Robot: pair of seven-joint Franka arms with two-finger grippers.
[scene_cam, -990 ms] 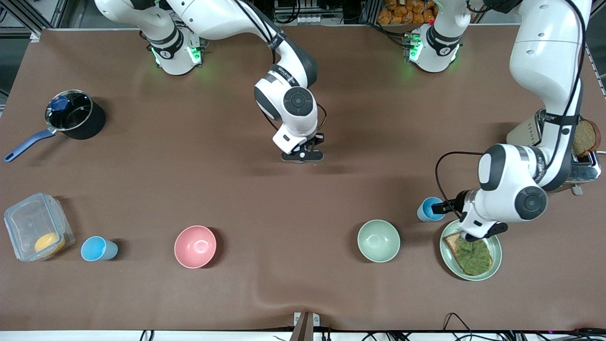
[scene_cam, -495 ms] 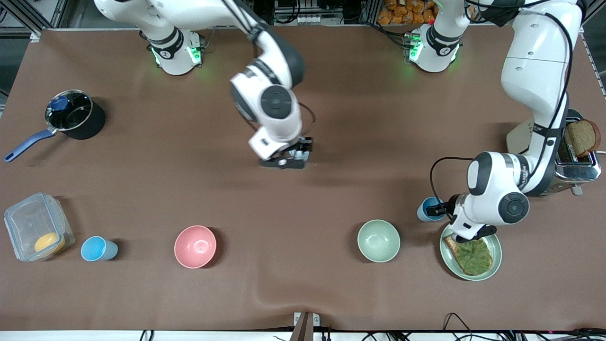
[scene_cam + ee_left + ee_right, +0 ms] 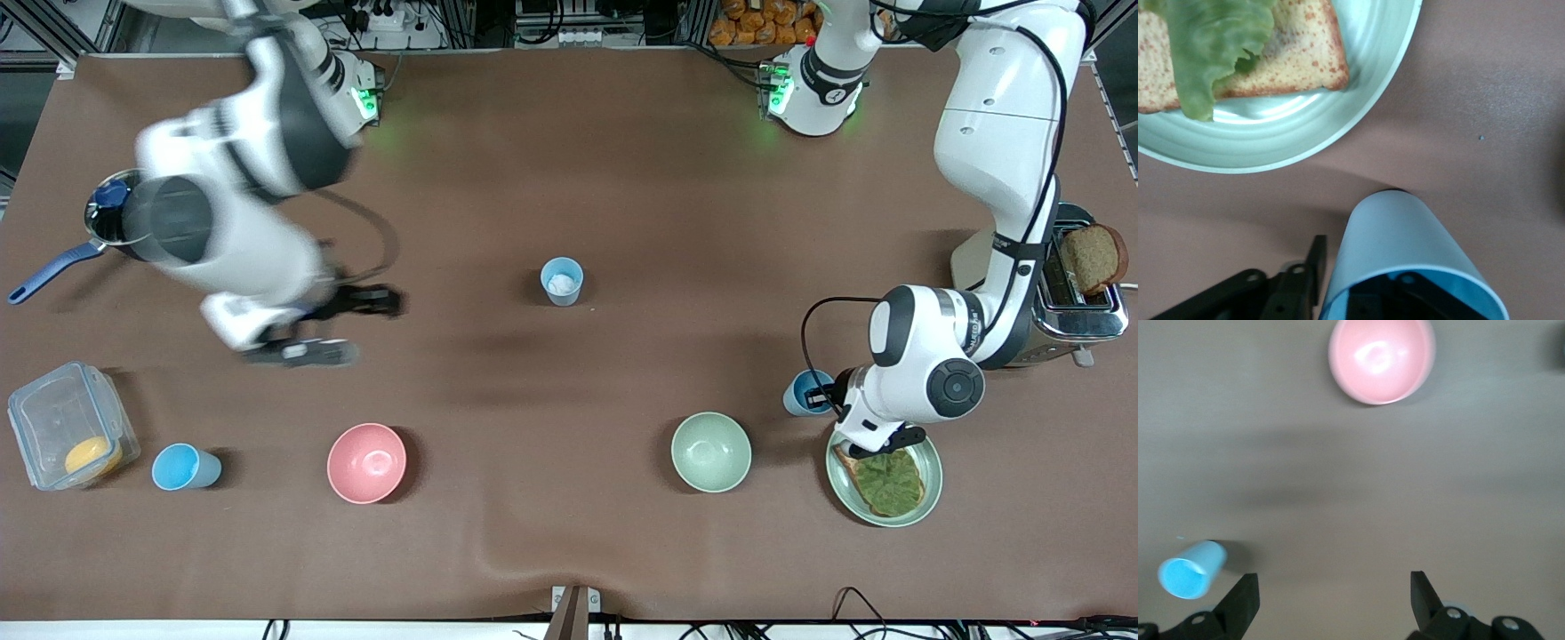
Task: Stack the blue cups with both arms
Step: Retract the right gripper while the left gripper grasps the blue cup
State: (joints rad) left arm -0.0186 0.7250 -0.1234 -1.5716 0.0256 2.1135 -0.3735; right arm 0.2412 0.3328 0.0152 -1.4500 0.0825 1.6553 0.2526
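1. Three small light-blue tapered plastic cups were in view. The paler one (image 3: 562,280), with a whitish patch inside, stood upright and alone on the brown table (image 3: 622,178) near its middle, clear of both arms, probably as the base for the stack.

2. A second blue cup (image 3: 807,392) stood toward the left arm's end of the table, just beside the pale green plate (image 3: 930,489) that carried one slice of toast with a lettuce leaf (image 3: 889,480).

3. The left gripper (image 3: 822,391) was at this cup. In the left wrist view one finger (image 3: 1365,303) showed inside the cup's (image 3: 1405,247) mouth and the other outside its wall, so the wall sat between them, a rim pinch suited to a thin tumbler. Whether they had actually clamped the wall could not be told.

4. The third blue cup (image 3: 184,467) stood upright toward the right arm's end, beside the one clear plastic box (image 3: 67,427) holding a yellow item.

5. The right gripper (image 3: 311,329) was blurred over bare table, above the area between that cup and the pink bowl (image 3: 366,462). In its wrist view the fingers (image 3: 1245,600) were spread wide and held nothing, with the cup (image 3: 1190,570) and pink bowl (image 3: 1381,360) below, apparently readied for that cup.

6. Also counted: one pale green bowl (image 3: 710,452), one dark saucepan (image 3: 142,218) and one toaster (image 3: 1080,293) with bread.
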